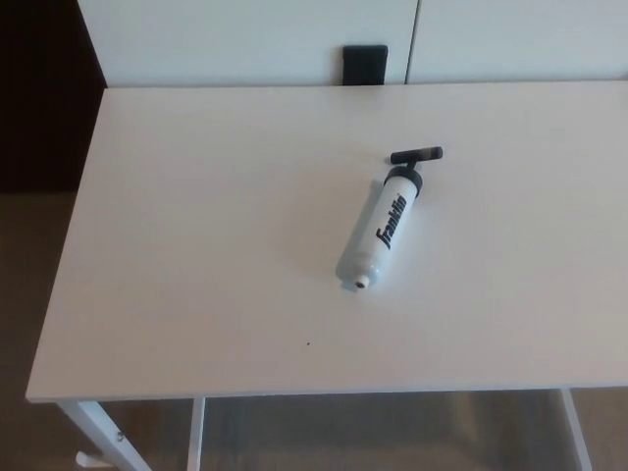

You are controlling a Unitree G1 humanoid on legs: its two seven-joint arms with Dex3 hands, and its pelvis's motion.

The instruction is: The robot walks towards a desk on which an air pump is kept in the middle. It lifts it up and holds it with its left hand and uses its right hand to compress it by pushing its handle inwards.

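Note:
A white air pump (383,228) with black "Franklin" lettering lies flat on the white desk (196,245), a little right of the middle. Its black T-handle (416,156) points to the far side and sits pushed in close to the body. The nozzle end faces the desk's near edge. Neither of my hands shows in the head view.
The desk's left edge drops to a brown floor and a dark area at the far left. A black rectangular block (364,65) sits against the white wall panel behind the desk. White desk legs (98,437) show below the near edge.

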